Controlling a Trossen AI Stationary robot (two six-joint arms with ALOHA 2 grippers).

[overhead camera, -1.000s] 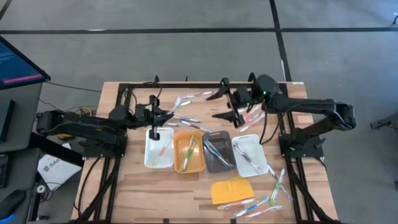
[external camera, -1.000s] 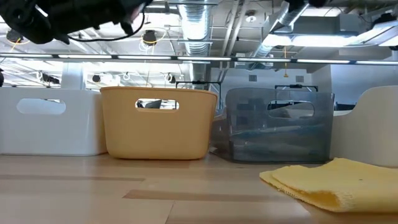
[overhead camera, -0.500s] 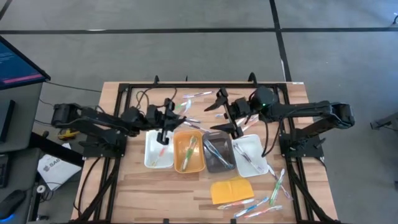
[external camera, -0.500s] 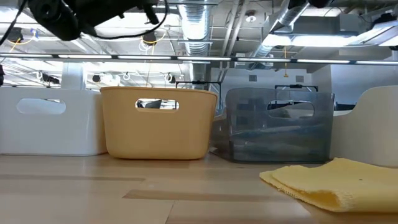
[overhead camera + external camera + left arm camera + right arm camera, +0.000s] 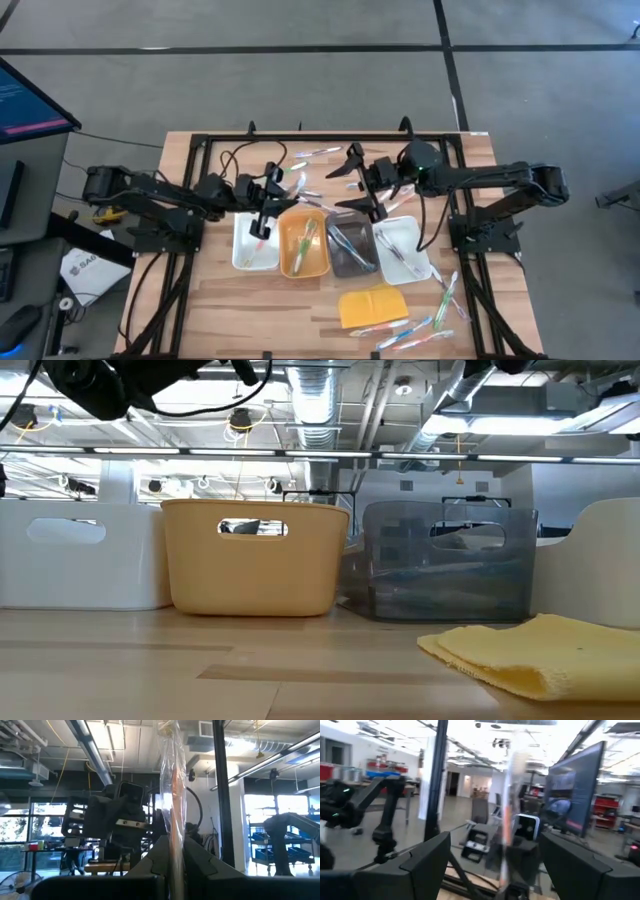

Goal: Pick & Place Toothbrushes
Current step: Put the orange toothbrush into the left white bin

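Both grippers hang above the far half of the wooden table (image 5: 220, 300), over a row of four trays. Left gripper (image 5: 262, 213) has its fingers pinched together on an orange-handled toothbrush (image 5: 176, 795) in a clear wrapper, which stands upright between them in the wrist view and hangs above the boundary of the white tray (image 5: 243, 255) and the orange tray (image 5: 322, 262) from overhead. Right gripper (image 5: 362, 184) sits higher over the far edge of the grey tray (image 5: 340, 262) with its fingers spread wide; a blurred pale stick crosses its wrist view, though whether that is a brush in its grasp is hard to tell. Next down in size, the second white tray (image 5: 418, 238) and the yellow pad (image 5: 372, 305) lie toward the right and near side. Smallest are the loose toothbrushes: several scattered on the table's far side (image 5: 310, 153), one or two inside each tray, and a cluster (image 5: 440, 300) at the near right corner beside the pad.
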